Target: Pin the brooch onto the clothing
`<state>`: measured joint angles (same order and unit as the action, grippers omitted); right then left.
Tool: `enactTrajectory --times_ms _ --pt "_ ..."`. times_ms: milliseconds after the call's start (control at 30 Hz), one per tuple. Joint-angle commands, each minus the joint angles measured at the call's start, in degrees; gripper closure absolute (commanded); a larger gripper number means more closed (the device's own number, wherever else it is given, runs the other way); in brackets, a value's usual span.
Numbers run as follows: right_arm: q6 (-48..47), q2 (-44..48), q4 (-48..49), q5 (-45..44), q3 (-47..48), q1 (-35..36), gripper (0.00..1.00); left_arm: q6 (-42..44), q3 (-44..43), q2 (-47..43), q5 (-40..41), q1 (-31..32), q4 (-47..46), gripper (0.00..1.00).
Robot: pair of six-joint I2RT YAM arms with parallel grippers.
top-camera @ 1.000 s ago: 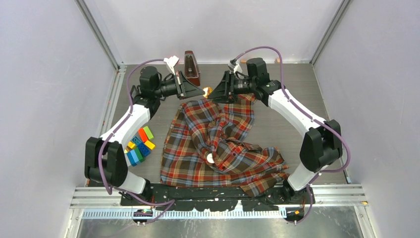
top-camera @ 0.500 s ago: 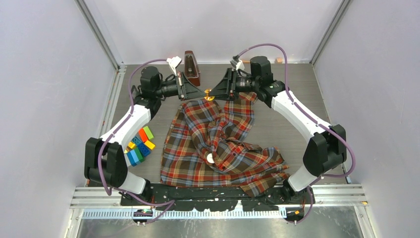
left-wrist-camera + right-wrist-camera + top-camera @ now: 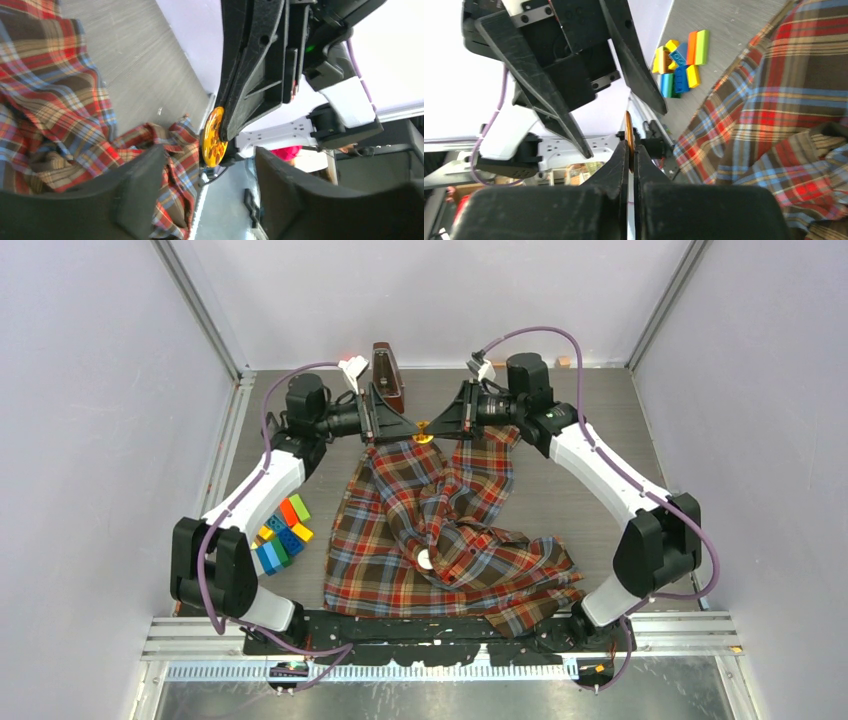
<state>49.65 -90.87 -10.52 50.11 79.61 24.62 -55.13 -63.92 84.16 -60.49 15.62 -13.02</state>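
While the right arm's jaws pinch the small round amber-gold brooch (image 3: 424, 432) edge-on above the far end of the shirt, the left arm's jaws gape wide just beside it, facing its flat side. Below, toward the near edge, the rumpled red, brown and blue plaid shirt (image 3: 440, 530) sprawls mid-desk.

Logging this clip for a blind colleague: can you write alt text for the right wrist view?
The right fingers are shut on a thin orange brooch, seen edge-on, while the left fingers stand open facing it, one each side. A plaid shirt lies on the grey table at right, with coloured toy blocks beyond.
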Motion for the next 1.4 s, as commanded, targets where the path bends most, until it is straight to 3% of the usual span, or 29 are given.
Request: enactTrajectory --times_ms 0,100,200,300,467,767,933,1100,1367 --pt "-7.04 3.77 -4.25 -5.09 1.82 -0.01 0.99 3.19 -3.53 -0.67 4.90 -0.12 8.35 0.24" --pt "-17.18 5.07 -13.83 -18.16 3.44 1.64 0.99 3.31 -5.22 -1.63 13.37 -0.81 16.56 0.18" --pt "-27.47 5.60 -18.83 -29.94 5.69 5.59 0.99 -2.88 -6.39 -1.49 19.20 -0.89 20.00 0.17" --pt "-32.95 5.92 -19.64 -41.08 6.49 9.07 0.99 -9.22 -6.22 -0.85 21.25 -0.74 20.63 0.17" --pt "-41.59 5.25 -20.14 -55.68 8.68 17.00 0.99 -10.99 -8.54 1.23 21.27 -0.50 25.56 0.19" --pt "-52.19 3.03 -19.99 -66.66 11.61 25.71 0.99 -12.02 -10.56 4.59 19.31 1.04 27.01 0.19" --pt "-56.95 1.56 -19.85 -69.65 12.42 28.19 0.99 -12.18 -11.80 5.94 18.46 2.49 27.27 0.27" --pt "-59.60 -0.03 -20.31 -71.72 13.10 28.99 0.99 -12.62 -12.22 6.53 17.75 3.09 27.27 0.50" --pt "-64.15 -1.73 -21.19 -75.33 13.24 29.83 1.00 -13.07 -11.91 6.37 17.13 3.46 27.51 0.52"
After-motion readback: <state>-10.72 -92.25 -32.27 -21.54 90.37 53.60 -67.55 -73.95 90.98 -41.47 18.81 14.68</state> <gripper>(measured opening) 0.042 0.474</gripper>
